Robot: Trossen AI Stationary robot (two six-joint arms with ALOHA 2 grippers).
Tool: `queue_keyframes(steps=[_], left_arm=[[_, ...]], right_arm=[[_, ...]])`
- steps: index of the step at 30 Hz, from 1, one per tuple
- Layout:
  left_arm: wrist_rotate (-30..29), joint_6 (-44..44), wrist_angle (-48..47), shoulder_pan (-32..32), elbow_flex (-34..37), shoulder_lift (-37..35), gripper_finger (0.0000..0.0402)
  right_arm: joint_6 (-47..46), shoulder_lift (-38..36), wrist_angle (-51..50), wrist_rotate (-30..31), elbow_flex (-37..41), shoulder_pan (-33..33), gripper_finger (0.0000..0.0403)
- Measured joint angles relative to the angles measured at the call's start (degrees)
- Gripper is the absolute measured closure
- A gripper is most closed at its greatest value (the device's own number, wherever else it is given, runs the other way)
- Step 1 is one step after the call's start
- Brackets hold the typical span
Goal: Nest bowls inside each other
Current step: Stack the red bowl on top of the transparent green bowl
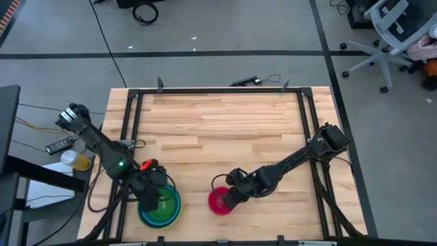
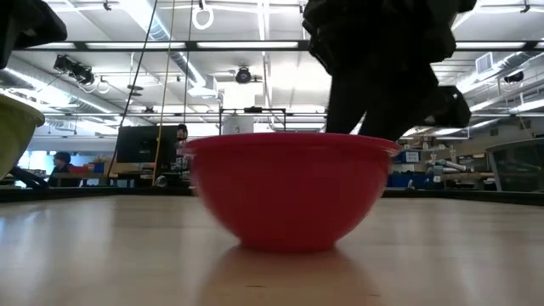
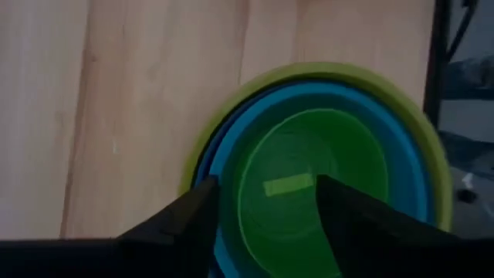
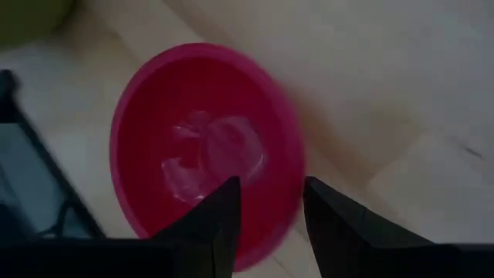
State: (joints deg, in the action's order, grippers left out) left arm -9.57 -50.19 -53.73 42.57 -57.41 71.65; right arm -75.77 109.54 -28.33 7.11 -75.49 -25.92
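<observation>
A small green bowl [image 3: 309, 154] sits inside a bright blue bowl [image 3: 405, 162], which sits in a large yellow-green bowl [image 3: 347, 73]. This stack [image 1: 164, 208] stands near the table's near left corner. My left gripper [image 3: 266, 205] hangs open just above it, its fingers over the green bowl's rim. A magenta-red bowl [image 1: 218, 203] stands upright on its base [image 2: 289, 242] near the front edge. My right gripper [image 4: 270, 205] is open over that bowl's right rim [image 4: 292, 185], one finger over the inside and one outside. My right gripper comes from above, slanting in from the table's right, with the magenta-red bowl's rim [image 4: 292, 185] between its open fingers. I cannot tell whether a finger touches the rim. The bowl stands on the table.
Black frame rails [image 1: 130, 123] run along the table's left, right and far edges. A cable and a small tool [image 1: 252, 80] lie at the far edge. Bare wood [image 1: 218, 123] fills the far half. A yellow bottle [image 1: 76, 161] stands off the table's left side.
</observation>
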Motion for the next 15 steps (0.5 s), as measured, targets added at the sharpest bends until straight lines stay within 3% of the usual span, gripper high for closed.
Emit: queue_keyframes(steps=[7, 11, 15], left_arm=[[-2.5, -2.0, -2.8, 0.0, 2.3, -1.2, 0.0185], [-1.6, -3.0, 0.8, 0.7, 6.1, -1.1, 0.0193], [-1.6, -4.7, -0.8, 0.7, 5.5, -1.6, 0.0199]], right_arm=[[-1.0, 1.0, 1.6, -1.4, 3.1, 2.1, 0.0267], [-0.3, 1.0, 5.1, -1.8, 3.0, 2.5, 0.0323], [2.2, 1.0, 8.4, -2.4, 1.7, 2.5, 0.0391]])
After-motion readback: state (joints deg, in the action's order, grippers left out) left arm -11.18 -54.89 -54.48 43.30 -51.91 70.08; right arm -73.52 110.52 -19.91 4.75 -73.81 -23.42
